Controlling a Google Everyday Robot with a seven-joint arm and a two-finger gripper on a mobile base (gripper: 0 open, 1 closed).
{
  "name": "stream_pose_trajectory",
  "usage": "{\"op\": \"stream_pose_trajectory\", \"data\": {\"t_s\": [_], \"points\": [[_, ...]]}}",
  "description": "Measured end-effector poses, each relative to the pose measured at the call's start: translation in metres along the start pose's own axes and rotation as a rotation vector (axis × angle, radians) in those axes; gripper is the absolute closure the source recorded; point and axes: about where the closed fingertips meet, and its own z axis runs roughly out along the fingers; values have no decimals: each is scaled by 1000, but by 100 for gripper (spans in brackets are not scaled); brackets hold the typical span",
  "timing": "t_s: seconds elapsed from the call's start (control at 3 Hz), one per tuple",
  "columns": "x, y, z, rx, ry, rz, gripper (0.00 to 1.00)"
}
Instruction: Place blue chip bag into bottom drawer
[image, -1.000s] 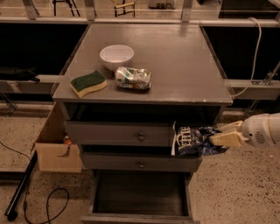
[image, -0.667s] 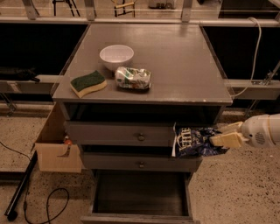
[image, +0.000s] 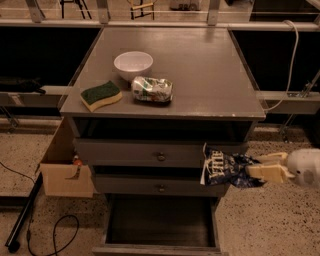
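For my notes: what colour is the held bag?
Navy bag, white lettering; camera view. Gripper holds it beside the drawers.

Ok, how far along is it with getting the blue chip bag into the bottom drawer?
Done: the wide grey bottom drawer stands pulled open, and the gripper, at the grey cabinet's right front, is shut on the dark navy-blue glossy foil chip bag. In hand: the bag hangs in front of the upper drawers, above and right of the opening. Left: lower it into the drawer and release.
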Motion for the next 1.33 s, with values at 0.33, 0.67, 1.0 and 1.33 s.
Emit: {"op": "stream_pose_trajectory", "data": {"t_s": [0.33,0.67,1.0,1.33], "points": [[45,17,5,-49,-58,73,100],[45,17,5,-50,-60,72,100],[76,26,17,-81,-105,122,100],[119,40,34,-119,-147,181,100]]}}
